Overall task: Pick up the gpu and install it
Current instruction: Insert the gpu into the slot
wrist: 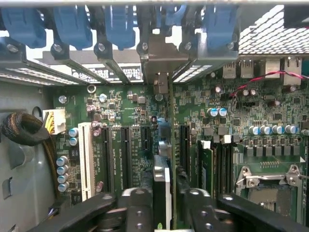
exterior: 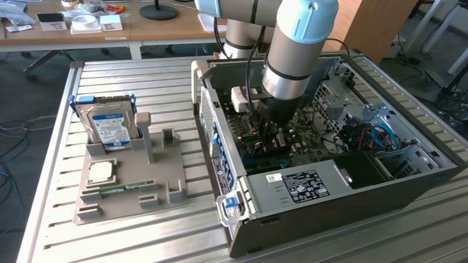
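Note:
The gpu (wrist: 164, 179) stands on edge in a motherboard slot (wrist: 172, 121) inside the open computer case (exterior: 409, 181). Its silver end bracket (wrist: 161, 63) lies against the case's rear slot openings. My gripper (wrist: 166, 215) straddles the card's top edge from above, one black finger (wrist: 140, 212) on each side. The jaws stand slightly apart from the card, with a narrow dark gap on one side. In the exterior view the gripper (exterior: 270, 134) reaches down into the middle of the case over the motherboard.
Blue slot latches (wrist: 72, 24) line the case's rear. Empty expansion slots (wrist: 125, 154) and a CPU socket (wrist: 270, 188) flank the card. On the exterior view's left, a beige tray (exterior: 131, 203) holds a blue-labelled hard drive (exterior: 109, 129), a CPU (exterior: 101, 172) and a RAM stick (exterior: 120, 189).

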Robot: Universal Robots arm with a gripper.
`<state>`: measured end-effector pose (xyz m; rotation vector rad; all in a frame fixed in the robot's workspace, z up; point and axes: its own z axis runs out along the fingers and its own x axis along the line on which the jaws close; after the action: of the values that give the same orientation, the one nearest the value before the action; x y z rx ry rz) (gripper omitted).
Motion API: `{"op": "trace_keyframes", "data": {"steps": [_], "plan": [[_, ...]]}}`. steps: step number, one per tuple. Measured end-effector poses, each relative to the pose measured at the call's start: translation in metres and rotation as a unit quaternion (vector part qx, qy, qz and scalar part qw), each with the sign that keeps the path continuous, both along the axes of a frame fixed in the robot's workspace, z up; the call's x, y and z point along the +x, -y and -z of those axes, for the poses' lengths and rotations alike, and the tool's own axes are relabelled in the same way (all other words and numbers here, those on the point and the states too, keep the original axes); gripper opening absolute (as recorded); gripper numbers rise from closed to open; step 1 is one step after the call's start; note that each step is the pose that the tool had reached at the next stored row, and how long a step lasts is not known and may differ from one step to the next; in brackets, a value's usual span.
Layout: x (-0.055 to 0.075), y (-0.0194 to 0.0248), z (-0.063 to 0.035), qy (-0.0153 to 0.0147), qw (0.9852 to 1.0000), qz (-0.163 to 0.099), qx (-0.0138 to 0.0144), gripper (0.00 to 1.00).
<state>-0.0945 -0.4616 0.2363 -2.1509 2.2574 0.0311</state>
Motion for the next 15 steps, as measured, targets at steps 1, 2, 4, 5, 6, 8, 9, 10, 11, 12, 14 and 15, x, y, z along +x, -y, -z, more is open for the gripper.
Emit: {"op": "trace_keyframes", "data": {"steps": [1, 2, 4, 5, 6, 8, 9, 10, 11, 12, 14, 15], "plan": [[0.0, 0.0, -0.0002, -0.0001, 1.0, 0.0, -0.0002, 0.33], [0.0, 0.0001, -0.0003, -0.0001, 1.0, 0.0, -0.0003, 0.4], [0.0, 0.0001, -0.0003, -0.0002, 1.0, 0.0, -0.0003, 0.4], [0.0, 0.0001, -0.0006, -0.0002, 1.0, 0.0, -0.0004, 0.4], [0.0, 0.0001, -0.0015, -0.0002, 1.0, 0.0, -0.0004, 0.4], [0.0, 0.0001, -0.0051, -0.0002, 1.0, 0.0, -0.0003, 0.4], [0.0, 0.0001, -0.0079, -0.0002, 1.0, 0.0, -0.0003, 0.4], [0.0, 0.0001, -0.0109, -0.0001, 1.0, 0.0, -0.0003, 0.4], [0.0, 0.0001, -0.014, -0.0001, 1.0, 0.0, -0.0003, 0.4], [0.0, 0.0001, -0.0174, -0.0002, 1.0, 0.0, -0.0003, 0.4], [0.0, 0.0001, -0.0252, -0.0002, 1.0, 0.0, -0.0003, 0.4], [0.0, 0.0001, -0.029, -0.0002, 1.0, 0.0, -0.0003, 0.4]]}}
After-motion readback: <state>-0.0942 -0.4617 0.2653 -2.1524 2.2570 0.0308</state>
